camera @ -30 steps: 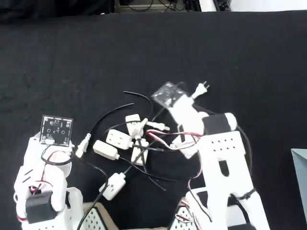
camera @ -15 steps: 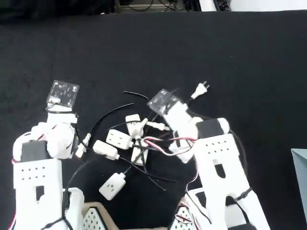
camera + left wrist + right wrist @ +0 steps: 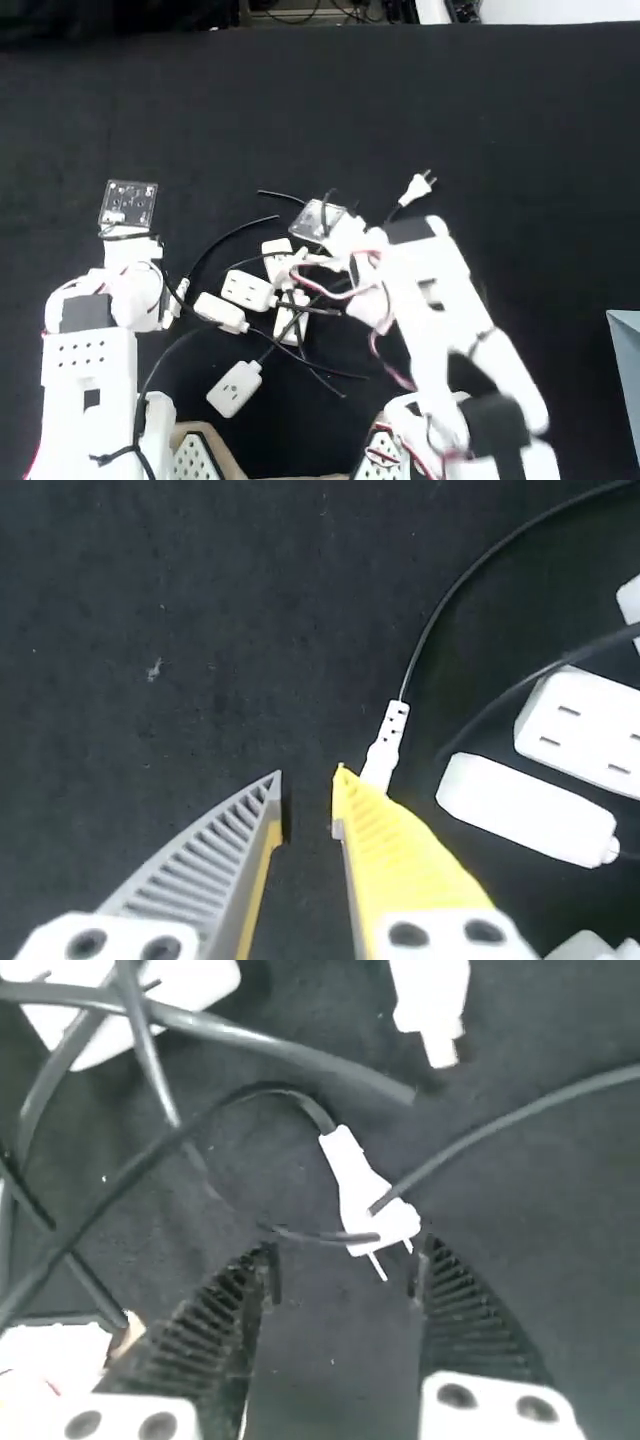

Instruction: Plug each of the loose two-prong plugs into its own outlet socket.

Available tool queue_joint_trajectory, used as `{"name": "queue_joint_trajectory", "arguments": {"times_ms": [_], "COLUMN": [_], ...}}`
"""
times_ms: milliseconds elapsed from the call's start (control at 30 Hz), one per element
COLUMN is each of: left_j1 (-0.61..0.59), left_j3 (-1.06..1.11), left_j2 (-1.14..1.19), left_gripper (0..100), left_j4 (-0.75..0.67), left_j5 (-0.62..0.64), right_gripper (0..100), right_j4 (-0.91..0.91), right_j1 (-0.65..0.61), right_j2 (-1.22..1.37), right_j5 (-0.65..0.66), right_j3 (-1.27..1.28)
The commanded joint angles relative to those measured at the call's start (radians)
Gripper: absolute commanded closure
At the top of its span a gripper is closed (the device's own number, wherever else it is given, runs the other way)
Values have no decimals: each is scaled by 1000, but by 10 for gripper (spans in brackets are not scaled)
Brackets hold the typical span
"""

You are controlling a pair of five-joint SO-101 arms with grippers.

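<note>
Compared against the two prior high-view frames. Found left arm swung out from its folded pose at near left, its gripper lowered towards the table [image 3: 520, 120], with little further travel in the last half second. Found right arm's wrist shifted left, away from the far plug [image 3: 418, 186] and in over the tangle of cords [image 3: 232, 238] at centre.

Logged left gripper [image 3: 307, 778] with fingers a narrow gap apart, holding nothing. Placed the left plug [image 3: 385, 742] flat on the cloth just beside the yellow fingertip, outside the gap. Noted a white outlet socket [image 3: 575, 725] to its right in the scene, slots up, apart from the plug.

Logged right gripper [image 3: 345, 1252] spread wide, empty. Placed the centre plug [image 3: 362, 1198] lying flat with prongs pointing into the gap between the fingers, a thin cord draped across its body.

Seen no plug seated in any socket, as far as the high view shows. Judged both arms to be lining up for pick-up: right well centred, left needing a sideways correction to bring its plug between the fingers. Flagged crossing cords as a snag risk on lifting.
</note>
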Motion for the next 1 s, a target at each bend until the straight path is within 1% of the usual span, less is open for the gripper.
{"name": "queue_joint_trajectory", "arguments": {"times_ms": [0,67,167,267,433,633,667,800,967], "left_j1": [5,8,5,8,5,5,5,5,5], "left_j3": [12,18,19,35,67,71,71,71,71], "left_j2": [0,0,0,0,0,0,0,0,0], "left_gripper": [902,902,902,902,902,902,902,902,902], "left_j4": [-37,-37,-37,-41,-98,-100,-100,-100,-100], "left_j5": [9,9,9,9,9,9,9,9,9], "right_gripper": [727,694,712,761,823,989,985,987,987], "right_j4": [-17,-44,-95,-107,-63,-54,-48,32,201], "right_j1": [-17,-9,17,40,43,43,44,86,169], "right_j2": [188,248,317,354,374,401,400,309,96], "right_j5": [8,6,6,9,95,104,103,101,103], "right_j3": [-147,-171,-176,-177,-170,-168,-173,-216,-340]}}
